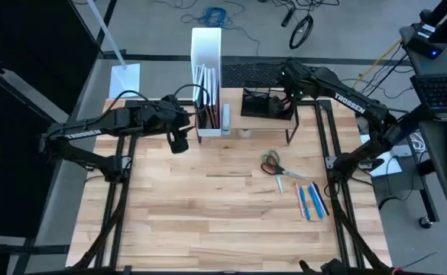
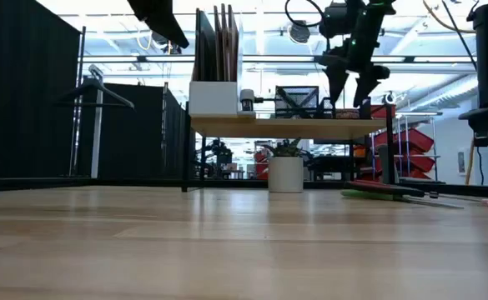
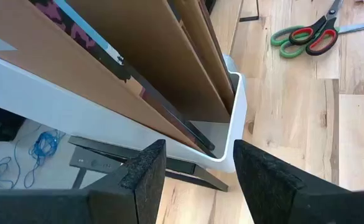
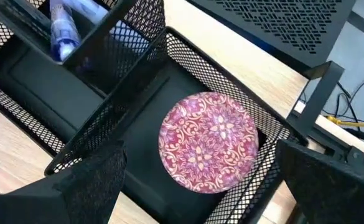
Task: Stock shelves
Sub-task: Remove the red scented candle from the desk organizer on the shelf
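Note:
The shelves (image 2: 285,126) are a low light-wood riser on black legs at the table's far middle. On top stand a white file box (image 1: 206,72) with brown folders (image 3: 169,56) and a black mesh organizer tray (image 1: 263,104). A round red patterned disc (image 4: 210,140) lies flat in one of the tray's compartments. My right gripper (image 4: 200,158) hovers open above the tray, its fingers on either side of the disc and clear of it. My left gripper (image 1: 179,143) hangs open in the air by the file box's near left corner (image 3: 231,118).
Green-and-red scissors (image 1: 272,163) and several pens (image 1: 311,200) lie on the table's right half. A small white pot (image 2: 286,173) stands under the shelves. A blue object (image 4: 63,31) sits in another tray compartment. A small cylinder (image 2: 247,100) stands beside the file box.

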Controlling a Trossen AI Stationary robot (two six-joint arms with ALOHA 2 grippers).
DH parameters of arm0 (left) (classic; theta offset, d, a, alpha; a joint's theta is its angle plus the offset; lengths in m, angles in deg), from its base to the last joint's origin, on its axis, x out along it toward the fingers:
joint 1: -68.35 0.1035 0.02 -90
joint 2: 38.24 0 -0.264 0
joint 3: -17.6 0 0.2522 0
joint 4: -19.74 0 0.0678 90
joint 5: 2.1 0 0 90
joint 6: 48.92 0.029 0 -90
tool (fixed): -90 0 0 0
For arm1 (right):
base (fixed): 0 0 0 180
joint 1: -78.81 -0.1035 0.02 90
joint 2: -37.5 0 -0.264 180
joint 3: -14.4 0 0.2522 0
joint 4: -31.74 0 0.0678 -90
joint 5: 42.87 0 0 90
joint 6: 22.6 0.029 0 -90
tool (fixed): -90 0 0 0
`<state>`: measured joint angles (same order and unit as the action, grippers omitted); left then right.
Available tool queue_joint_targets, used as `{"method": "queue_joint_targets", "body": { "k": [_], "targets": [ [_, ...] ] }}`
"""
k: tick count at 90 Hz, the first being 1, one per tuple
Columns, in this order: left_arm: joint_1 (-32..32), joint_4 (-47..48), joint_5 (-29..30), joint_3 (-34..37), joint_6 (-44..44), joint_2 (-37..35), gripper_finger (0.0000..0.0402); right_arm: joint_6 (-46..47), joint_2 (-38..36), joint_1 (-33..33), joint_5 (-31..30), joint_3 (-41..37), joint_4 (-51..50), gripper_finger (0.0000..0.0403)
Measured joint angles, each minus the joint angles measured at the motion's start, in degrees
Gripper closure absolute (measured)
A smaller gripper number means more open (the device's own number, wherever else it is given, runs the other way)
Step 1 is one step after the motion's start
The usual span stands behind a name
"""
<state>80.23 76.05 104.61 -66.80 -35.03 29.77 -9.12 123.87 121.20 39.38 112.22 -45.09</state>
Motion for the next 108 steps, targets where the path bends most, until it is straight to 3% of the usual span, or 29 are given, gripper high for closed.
{"method": "queue_joint_targets", "body": {
  "k": [67, 77, 99, 108],
  "targets": [
    [0.0, 0.0, 0.0, 0.0, 0.0, 0.0, 0.0226, -1.4, 5.7, -0.2, -1.0, -2.0, 1.5, 0.0019],
    [0.0, 0.0, 0.0, 0.0, 0.0, 0.0, 0.0226, -1.5, 6.0, -0.3, -1.5, -2.0, 1.4, 0.0042],
    [0.0, 0.0, 0.0, 0.0, 0.0, 0.0, 0.0226, -1.2, 5.9, -0.8, -1.5, -2.1, 1.5, 0.0136],
    [0.0, 0.0, 0.0, 0.0, 0.0, 0.0, 0.0226, -1.2, 5.9, -0.8, -1.3, -2.1, 1.4, 0.0140]
  ]
}}
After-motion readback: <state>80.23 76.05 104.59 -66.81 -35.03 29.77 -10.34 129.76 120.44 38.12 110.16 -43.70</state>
